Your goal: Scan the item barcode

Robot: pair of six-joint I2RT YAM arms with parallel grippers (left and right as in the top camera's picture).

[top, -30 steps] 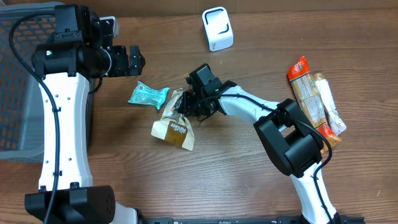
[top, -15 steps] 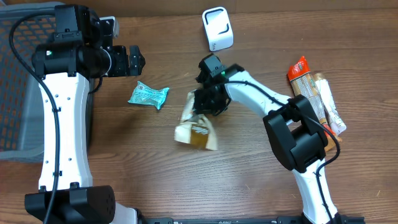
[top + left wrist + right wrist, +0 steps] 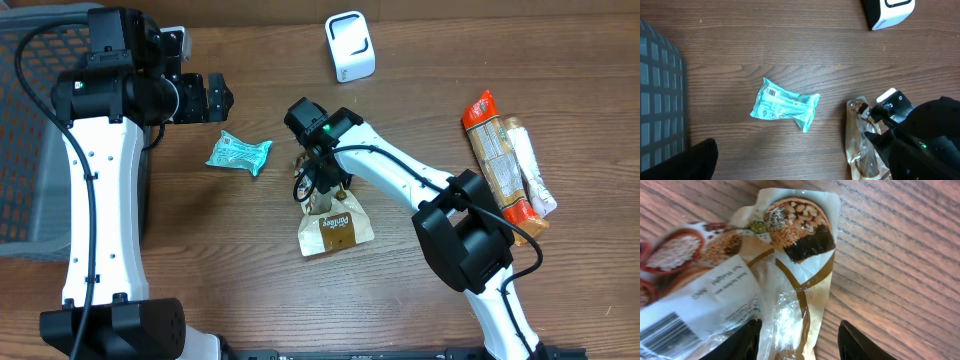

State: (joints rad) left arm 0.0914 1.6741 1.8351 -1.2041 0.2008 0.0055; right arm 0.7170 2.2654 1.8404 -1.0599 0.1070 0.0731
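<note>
Jaws apart, the right gripper (image 3: 322,188) is straddling the snack pouch (image 3: 335,230) beneath it, seemingly repositioning; next, regrasping and presenting its barcode (image 3: 660,325) to the scanner (image 3: 350,46) beyond.

Granola bag (image 3: 335,228) glossy plastic; table (image 3: 250,270) matt wood grain.

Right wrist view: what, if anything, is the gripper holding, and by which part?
Nothing seems gripped: the right gripper straddles the snack bag's clear top end, fingers apart, bare table showing beside one finger.
</note>
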